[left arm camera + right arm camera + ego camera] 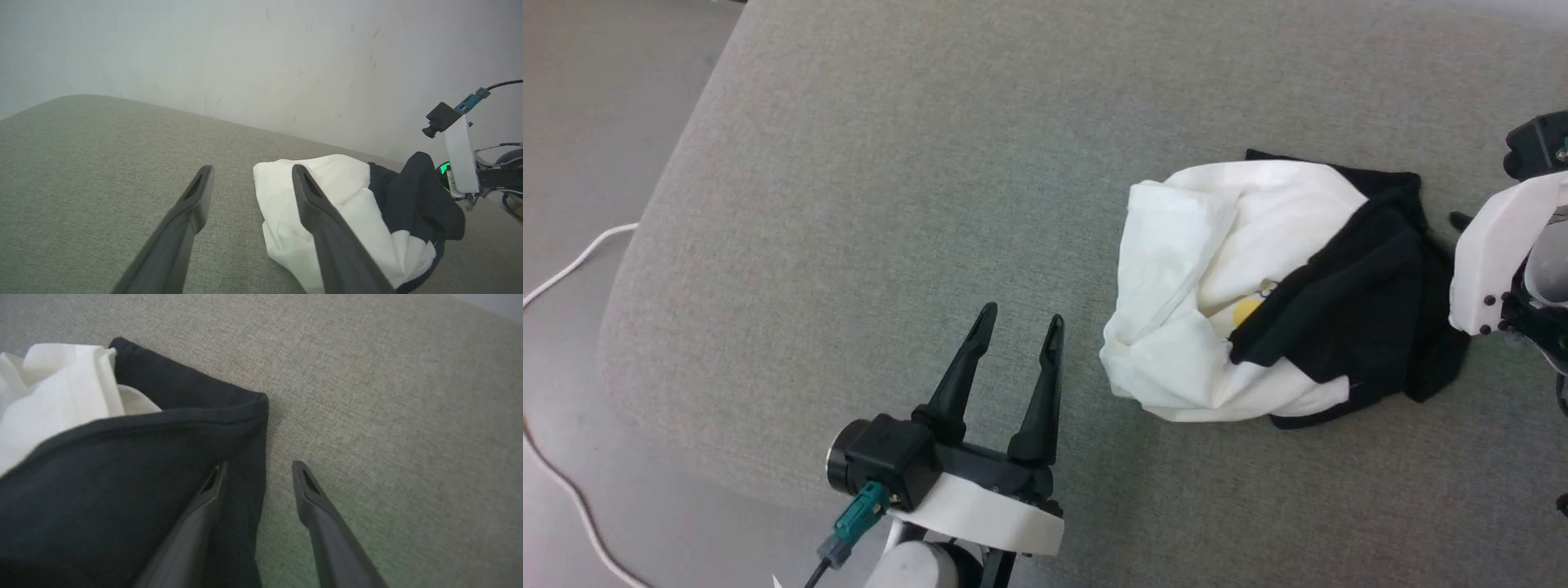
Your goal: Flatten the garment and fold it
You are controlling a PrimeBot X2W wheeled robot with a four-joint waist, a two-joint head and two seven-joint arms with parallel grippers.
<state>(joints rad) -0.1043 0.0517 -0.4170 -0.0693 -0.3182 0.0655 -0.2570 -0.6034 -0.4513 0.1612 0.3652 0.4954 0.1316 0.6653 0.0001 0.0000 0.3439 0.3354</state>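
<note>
right end effector (pixel 259 465) open, straddling black sleeve (pixel 163 457) edge of raglan shirt (pixel 1176 269); pinch one layer only. left end effector (pixel 1023 317) open, clear of it.

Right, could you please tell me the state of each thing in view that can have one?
garment: crumpled in a heap on the grey cushion, neither flattened nor folded.
left gripper: open, empty, beside the garment and apart from it.
right gripper: open, fingers either side of the garment's black edge, nothing clamped.
white cable: lying loose on the floor.
</note>
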